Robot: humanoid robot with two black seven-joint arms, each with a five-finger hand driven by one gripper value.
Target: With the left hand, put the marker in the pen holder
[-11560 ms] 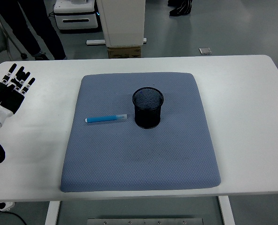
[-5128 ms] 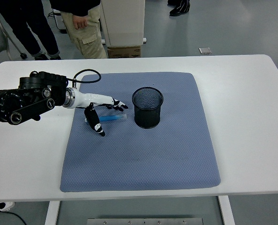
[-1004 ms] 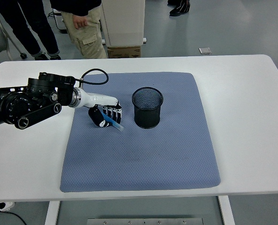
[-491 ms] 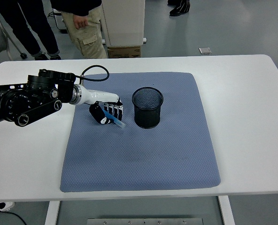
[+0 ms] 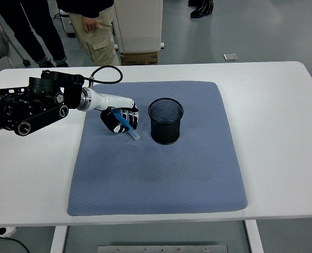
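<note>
Blue marker [image 5: 128,126]: held in the left hand [image 5: 122,119], tilted, its lower tip pointing down and right toward the mat, just left of the pen holder and outside it.
Left hand: fingers [image 5: 130,118] curled around the marker's upper part, gripping it above the mat; the hand sits at the end of a white wrist section.
Left arm [image 5: 29,104]: black, reaching in from the left edge over the table's far-left part, a black cable looping above the wrist.
Pen holder [image 5: 166,122]: black mesh cup, upright on the mat a little beyond its middle; nothing visible inside it.
Marker to holder: near, apart, the marker's lower tip just short of the cup's left wall.
Mat [image 5: 156,168]: grey-blue, textured, square with rounded corners, lying across the middle of the table.
Table [image 5: 282,142]: white, its near edge at the bottom of the view.
Right arm: out of view.
People: one in beige trousers [image 5: 95,31] stands beyond the table's far edge, top left; dark-trousered legs [image 5: 32,29] beside them further left.
Background: a white cabinet [image 5: 137,23] stands on the grey floor behind the table.
</note>
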